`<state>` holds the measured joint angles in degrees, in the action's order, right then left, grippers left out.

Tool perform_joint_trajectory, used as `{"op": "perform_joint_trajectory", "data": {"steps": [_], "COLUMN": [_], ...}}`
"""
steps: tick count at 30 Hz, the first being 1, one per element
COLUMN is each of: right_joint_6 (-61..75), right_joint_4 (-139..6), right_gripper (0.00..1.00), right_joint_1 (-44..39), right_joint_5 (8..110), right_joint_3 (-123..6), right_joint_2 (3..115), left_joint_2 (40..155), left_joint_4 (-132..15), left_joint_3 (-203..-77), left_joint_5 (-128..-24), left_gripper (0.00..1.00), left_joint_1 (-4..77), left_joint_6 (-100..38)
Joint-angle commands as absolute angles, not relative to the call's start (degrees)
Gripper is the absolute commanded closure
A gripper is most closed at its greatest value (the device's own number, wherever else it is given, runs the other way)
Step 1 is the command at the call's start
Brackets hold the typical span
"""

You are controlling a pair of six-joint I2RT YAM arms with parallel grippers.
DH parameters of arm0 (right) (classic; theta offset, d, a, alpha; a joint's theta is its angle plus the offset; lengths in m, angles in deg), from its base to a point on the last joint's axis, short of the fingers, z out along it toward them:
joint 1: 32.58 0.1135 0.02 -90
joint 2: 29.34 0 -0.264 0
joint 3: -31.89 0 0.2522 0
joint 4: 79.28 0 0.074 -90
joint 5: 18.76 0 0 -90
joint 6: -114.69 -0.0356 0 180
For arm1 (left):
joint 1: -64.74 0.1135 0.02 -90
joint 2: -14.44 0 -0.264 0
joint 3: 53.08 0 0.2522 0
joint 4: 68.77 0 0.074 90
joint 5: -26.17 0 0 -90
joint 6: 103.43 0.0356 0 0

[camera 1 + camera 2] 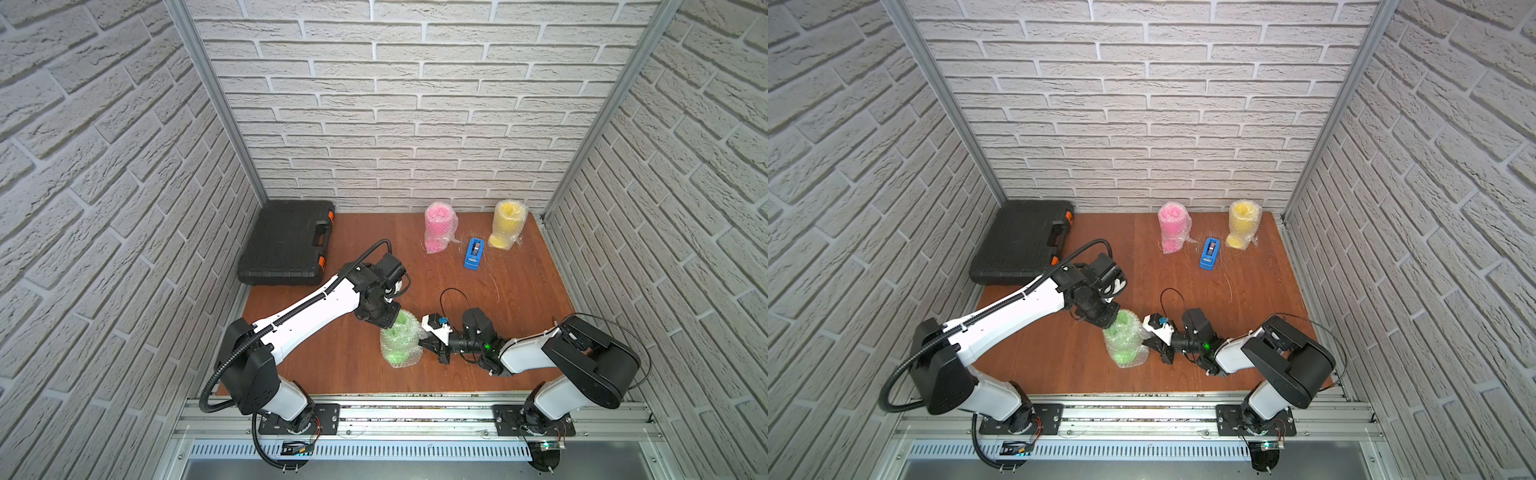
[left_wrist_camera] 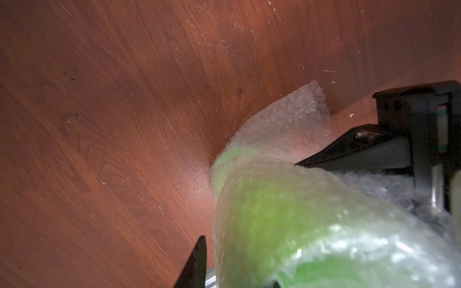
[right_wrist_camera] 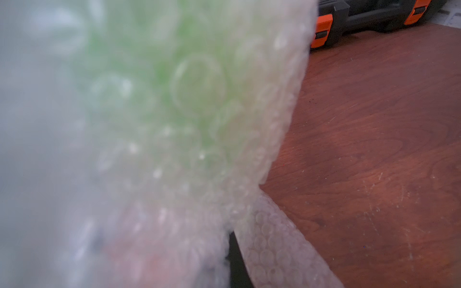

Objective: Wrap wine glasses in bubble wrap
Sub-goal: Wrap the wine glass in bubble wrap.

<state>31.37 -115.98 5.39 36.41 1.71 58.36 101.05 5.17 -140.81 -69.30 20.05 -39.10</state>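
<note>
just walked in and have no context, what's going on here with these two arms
Both arms are on the green goblet, upright in bubble wrap at the front middle of the table. The right end effector is shut on the wrap's side; the left end effector straddles the goblet's top, grip unclear. The pink goblet and yellow goblet stand wrapped by the back wall, a blue tape dispenser between them.

Pink goblet (image 1: 436, 232), yellow goblet (image 1: 505, 226), green goblet (image 1: 401, 330) in clear bubble wrap (image 1: 409, 359); blue tape dispenser (image 1: 474, 254).
</note>
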Motion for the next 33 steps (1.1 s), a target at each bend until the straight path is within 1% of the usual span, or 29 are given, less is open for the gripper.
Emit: {"op": "perform_joint_trajectory", "data": {"steps": [1,3,5,7,9,12,15,19,22,26,28,30,32,33], "right_joint_6": [32.5,32.4,32.0,31.8,31.9,31.9,32.0,31.8,31.8,32.0,31.9,32.0,32.0,32.1], "right_joint_4": [-113.8,-114.1,-114.8,-115.2,-115.2,-114.9,-114.8,-115.3,-115.3,-115.2,-115.3,-115.3,-115.3,-115.3], "right_gripper": [0.97,0.97,0.97,0.97,0.97,0.97,0.97,0.97,0.97,0.97,0.97,0.97,0.97,0.97], "right_joint_1": [5.2,5.2,5.2,5.2,5.2,5.3,5.2,5.2,5.3,5.2,5.2,5.2,5.2,5.2], "right_joint_5": [36.9,36.7,36.2,35.9,35.9,36.1,36.1,36.0,35.9,36.0,36.1,36.2,36.3,36.4], "right_joint_3": [1.3,1.2,1.1,1.1,1.0,1.0,0.8,0.8,0.8,0.8,0.9,0.9,1.0,1.0], "right_joint_2": [56.3,57.0,57.7,58.1,58.2,58.2,58.5,59.2,59.1,59.0,59.1,59.0,58.8,58.8], "left_joint_2": [101.6,100.6,99.4,98.5,98.2,98.6,99.7,102.4,103.7,105.7,106.8,107.9,108.8,109.1], "left_joint_4": [9.1,11.3,13.8,16.2,17.4,16.9,15.1,14.8,13.8,14.2,14.4,14.3,13.9,13.2], "left_joint_3": [-144.0,-146.7,-149.8,-153.5,-156.1,-157.3,-155.7,-153.8,-152.4,-150.6,-149.4,-148.0,-147.1,-146.5], "left_joint_5": [-66.8,-64.5,-63.3,-62.3,-63.1,-69.0,-75.3,-78.4,-78.5,-75.8,-74.9,-74.0,-72.9,-72.4], "left_gripper": [0.66,0.55,0.51,0.48,0.46,0.46,0.46,0.45,0.46,0.53,0.64,0.79,0.91,0.95], "left_joint_1": [20.0,20.0,20.4,20.6,20.6,19.7,17.8,15.4,14.9,14.9,14.9,14.9,14.8,14.9], "left_joint_6": [-38.0,-37.0,-35.8,-34.9,-34.6,-34.1,-33.2,-32.5,-32.5,-32.2,-32.1,-31.9,-31.9,-32.0]}}
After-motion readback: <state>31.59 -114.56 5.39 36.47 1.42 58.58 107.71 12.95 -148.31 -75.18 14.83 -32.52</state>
